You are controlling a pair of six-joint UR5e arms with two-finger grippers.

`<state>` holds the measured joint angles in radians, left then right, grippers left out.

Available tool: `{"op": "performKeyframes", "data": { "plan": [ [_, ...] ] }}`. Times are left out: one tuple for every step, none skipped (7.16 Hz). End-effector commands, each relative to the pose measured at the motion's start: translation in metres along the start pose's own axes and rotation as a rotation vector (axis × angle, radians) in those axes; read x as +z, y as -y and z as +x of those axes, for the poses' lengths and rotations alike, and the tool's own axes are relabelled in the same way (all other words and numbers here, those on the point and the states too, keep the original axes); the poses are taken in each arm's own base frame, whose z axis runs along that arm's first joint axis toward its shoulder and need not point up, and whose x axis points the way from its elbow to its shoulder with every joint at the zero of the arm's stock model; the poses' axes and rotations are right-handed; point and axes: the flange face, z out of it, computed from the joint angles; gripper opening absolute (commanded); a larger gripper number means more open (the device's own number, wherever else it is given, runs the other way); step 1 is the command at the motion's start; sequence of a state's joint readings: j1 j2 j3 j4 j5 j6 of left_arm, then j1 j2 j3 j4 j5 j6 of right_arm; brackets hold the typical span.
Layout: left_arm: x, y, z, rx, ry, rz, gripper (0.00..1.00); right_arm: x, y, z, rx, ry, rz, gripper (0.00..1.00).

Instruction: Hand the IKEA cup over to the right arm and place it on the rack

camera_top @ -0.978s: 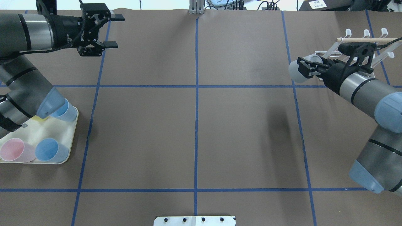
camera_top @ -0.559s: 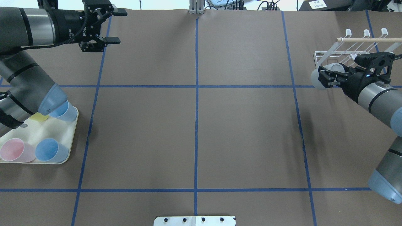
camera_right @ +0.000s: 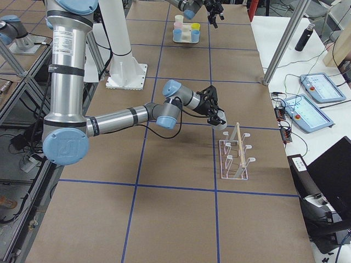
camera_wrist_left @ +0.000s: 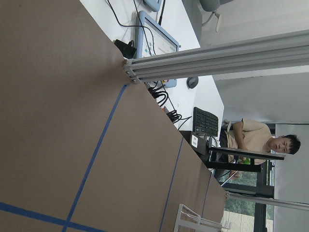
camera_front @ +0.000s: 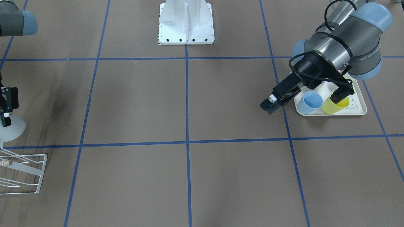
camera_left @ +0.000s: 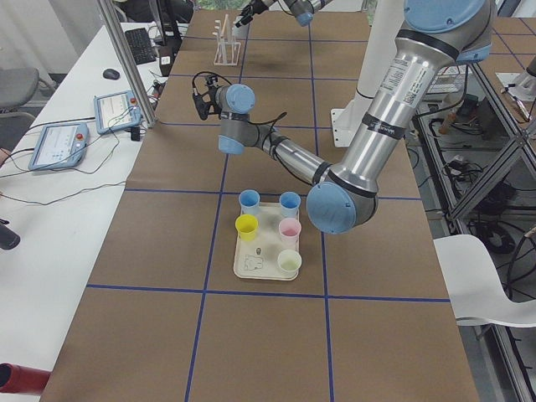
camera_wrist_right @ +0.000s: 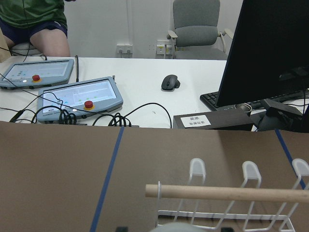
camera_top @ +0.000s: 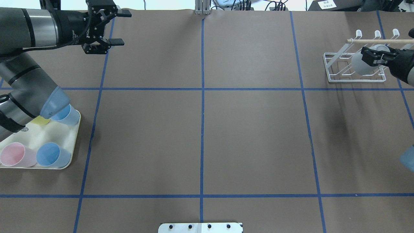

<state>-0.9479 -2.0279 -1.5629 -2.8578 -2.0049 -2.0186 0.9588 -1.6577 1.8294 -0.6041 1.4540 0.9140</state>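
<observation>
The right tool [camera_top: 372,55] is clamped on a pale cup [camera_top: 358,64], which is gripped across its body and held tilted. In the overhead view the cup is seen over the rack [camera_top: 339,55], below the wooden bar [camera_top: 372,41] and above the wire base. Whether the cup touches the wires cannot be told. From the right-side view the cup [camera_right: 222,121] appears at the rack's [camera_right: 236,159] far end. In the right wrist view the bar [camera_wrist_right: 227,192] is crossed by the frame's lower half, with three white hooks standing behind it. The rack stands at the far right of the brown surface [camera_top: 252,129], which is marked with blue tape lines.

The left tool [camera_top: 119,27] is held with its fingers well apart and nothing between them. In the overhead view it is seen at the far left of the surface, pointing toward the middle.

A cream tray [camera_top: 76,136] lies at the near left of the surface and is partly covered by the left arm. On it a pink cup [camera_top: 13,154], two blue cups [camera_top: 48,154] and a yellow cup [camera_top: 40,121] are set upright. A fifth, pale cup [camera_left: 289,263] is shown on it in the left-side view.
</observation>
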Motion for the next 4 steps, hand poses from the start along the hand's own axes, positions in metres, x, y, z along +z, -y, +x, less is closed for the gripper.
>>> {"op": "performKeyframes", "data": {
  "plan": [
    [0.002,0.001,-0.004,0.017,0.008,0.001,1.0,0.032,0.008,0.001,0.012,-0.007,-0.013,0.06],
    [0.004,0.002,-0.007,0.014,0.014,0.002,1.0,0.04,0.004,0.006,0.009,-0.019,-0.024,0.06],
    [0.004,0.001,-0.006,0.015,0.013,0.001,1.0,0.041,0.002,0.008,0.011,-0.022,-0.026,0.07],
    [0.005,0.004,-0.009,0.012,0.019,0.004,1.0,0.045,-0.002,0.013,0.008,-0.032,-0.036,0.07]
  ]
}}
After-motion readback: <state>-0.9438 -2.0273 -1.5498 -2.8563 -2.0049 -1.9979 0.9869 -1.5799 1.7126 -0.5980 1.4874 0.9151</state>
